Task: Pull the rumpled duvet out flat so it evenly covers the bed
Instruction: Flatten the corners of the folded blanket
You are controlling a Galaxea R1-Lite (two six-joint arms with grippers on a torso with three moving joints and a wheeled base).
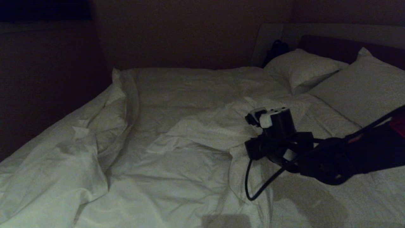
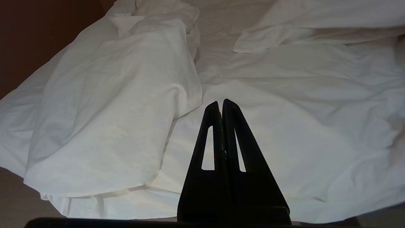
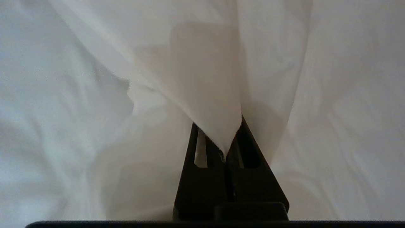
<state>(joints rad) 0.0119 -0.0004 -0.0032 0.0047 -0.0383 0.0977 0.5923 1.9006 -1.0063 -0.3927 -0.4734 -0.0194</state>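
While its far side lies fairly smooth, the duvet (image 1: 190, 126) sprawls rumpled across the bed (image 1: 332, 30), bunched in a thick ridge along the edge away from the pillows (image 1: 303, 68) and folded back on itself near the middle. The right gripper (image 3: 225, 155), reaching in over the duvet below the pillows, has its fingers (image 3: 245, 142) clenched on a peaked pinch of the duvet. The left gripper (image 2: 221, 104) hangs idle off the duvet's near edge, fingers pressed together on nothing. The grip looks thin: a hard pull could slip the cloth free, or drag one layer and deepen the fold instead of spreading it. Behind the pillows stands a dark headboard (image 1: 348, 47); the room beyond the duvet is dim, with plain dark walls (image 1: 190, 31).
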